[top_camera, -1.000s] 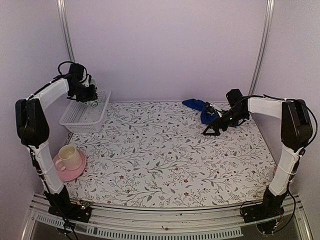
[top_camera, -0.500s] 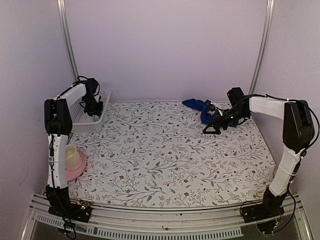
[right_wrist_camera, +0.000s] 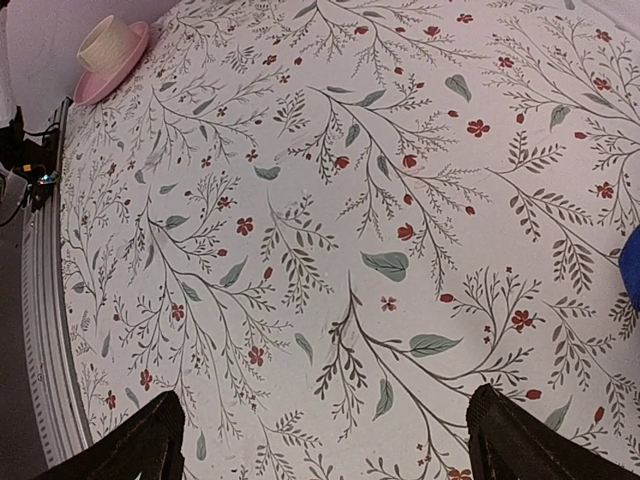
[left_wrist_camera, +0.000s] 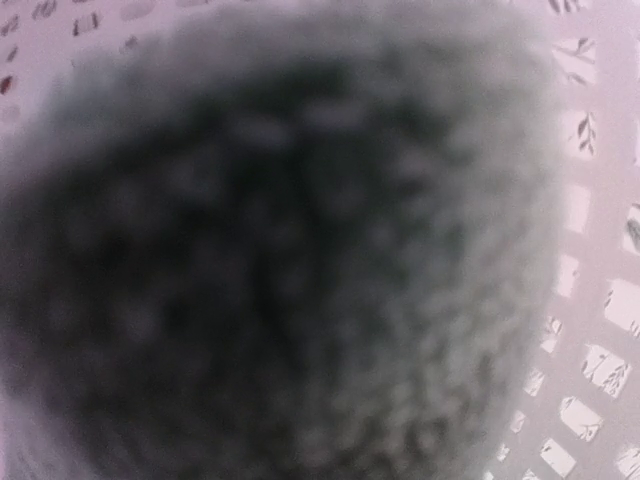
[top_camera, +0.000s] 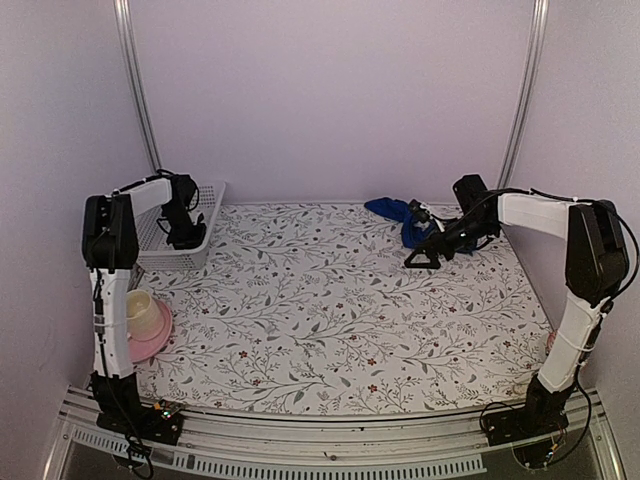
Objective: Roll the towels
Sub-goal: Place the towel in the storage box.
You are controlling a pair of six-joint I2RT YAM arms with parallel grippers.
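The royal-blue towel (top_camera: pixel 403 217) lies crumpled at the back right of the table; its edge (right_wrist_camera: pixel 632 266) shows at the right border of the right wrist view. My right gripper (top_camera: pixel 419 259) (right_wrist_camera: pixel 330 450) hovers just in front of it, open, with only tablecloth between its fingertips (right_wrist_camera: pixel 150 440). My left gripper (top_camera: pixel 184 231) is down inside the white basket (top_camera: pixel 203 243). The left wrist view is filled by blurred pale grey-green cloth (left_wrist_camera: pixel 280 250), the small towel, pressed close and hiding the fingers, with basket lattice (left_wrist_camera: pixel 600 300) beside it.
A cream cup on a pink saucer (top_camera: pixel 141 320) (right_wrist_camera: pixel 108 48) stands at the near left. The floral tablecloth (top_camera: pixel 330 310) covers the table. Walls and metal posts close in the back and sides.
My left arm has come down from above the basket and now reaches into it, carrying the pale towel. The right arm and the blue towel have not moved.
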